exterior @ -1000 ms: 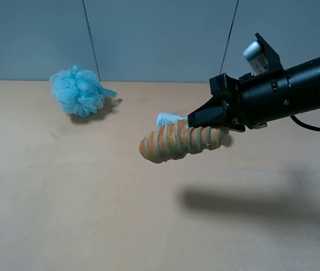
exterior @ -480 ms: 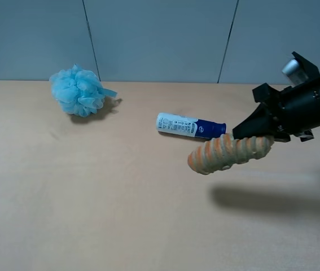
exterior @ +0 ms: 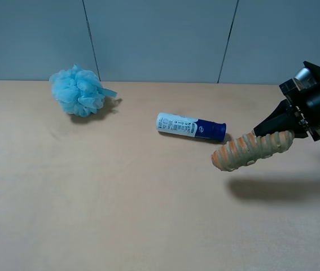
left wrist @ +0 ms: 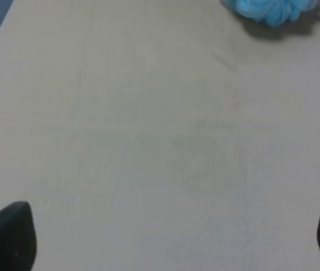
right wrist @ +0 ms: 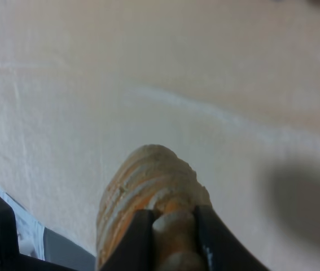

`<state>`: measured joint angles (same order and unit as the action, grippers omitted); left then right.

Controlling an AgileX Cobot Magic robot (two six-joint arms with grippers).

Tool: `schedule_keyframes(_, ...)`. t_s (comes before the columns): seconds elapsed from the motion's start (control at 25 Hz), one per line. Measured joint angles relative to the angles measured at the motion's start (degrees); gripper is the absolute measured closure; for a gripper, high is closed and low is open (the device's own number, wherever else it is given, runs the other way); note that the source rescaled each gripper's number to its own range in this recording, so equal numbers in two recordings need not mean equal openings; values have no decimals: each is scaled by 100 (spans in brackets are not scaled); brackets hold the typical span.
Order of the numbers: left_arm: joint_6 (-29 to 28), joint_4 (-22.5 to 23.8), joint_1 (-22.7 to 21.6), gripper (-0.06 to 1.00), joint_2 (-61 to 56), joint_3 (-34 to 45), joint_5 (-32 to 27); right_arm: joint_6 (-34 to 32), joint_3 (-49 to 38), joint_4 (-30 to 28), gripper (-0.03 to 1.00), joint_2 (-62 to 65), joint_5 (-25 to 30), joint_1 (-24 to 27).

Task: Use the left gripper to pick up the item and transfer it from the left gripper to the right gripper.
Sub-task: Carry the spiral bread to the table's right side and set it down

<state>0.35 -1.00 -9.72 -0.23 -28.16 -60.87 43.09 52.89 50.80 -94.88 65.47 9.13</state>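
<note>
The right gripper [exterior: 270, 131] clamps one end of the item [exterior: 249, 150]; the rest projects beyond its fingertips. Only the left wrist view shows the left gripper [left wrist: 168, 240], its fingers spread wide above the table [left wrist: 148, 141].

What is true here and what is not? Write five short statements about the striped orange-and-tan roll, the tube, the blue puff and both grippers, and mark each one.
1. The right gripper is shut on one end of the soft ribbed orange-and-tan roll. True.
2. The white-and-dark-blue tube lies on its side on the tan table. True.
3. The fluffy light-blue bath puff touches the tube. False: they lie well apart.
4. The left gripper grips the roll too. False: it is open and holds nothing.
5. The roll rests on the table. False: it is held in the air, with its shadow on the table below.
</note>
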Motion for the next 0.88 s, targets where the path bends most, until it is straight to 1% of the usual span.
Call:
schedule_keyframes(0.12, 0, 0, 0, -5, 0, 0, 0, 28, 375, -161, 97, -382, 54, 0)
schedule_keyframes(0.24, -35, 0, 0, -5, 0, 0, 0, 22, 628, -456, 97, -703, 73, 0)
schedule_keyframes(0.44, 0, 0, 0, -5, 0, 0, 0, -83, 683, -771, 97, -1133, 54, 0)
schedule_keyframes(0.64, -35, 0, 0, -5, 0, 0, 0, -298, 683, -929, 97, -1276, -257, 0)
schedule_keyframes(0.68, -35, 0, 0, -5, 0, 0, 0, -354, 683, -935, 93, -1276, -341, 0)
schedule_keyframes(0.72, -35, 0, 0, -5, 0, 0, 0, -396, 683, -944, 82, -1276, -431, 0)
schedule_keyframes(0.84, 0, 0, 0, -5, 0, 0, 0, -566, 683, -998, 28, -1276, -726, 0)
schedule_keyframes(0.88, 0, 0, 0, -5, 0, 0, 0, -633, 683, -1022, 15, -1276, -798, 0)
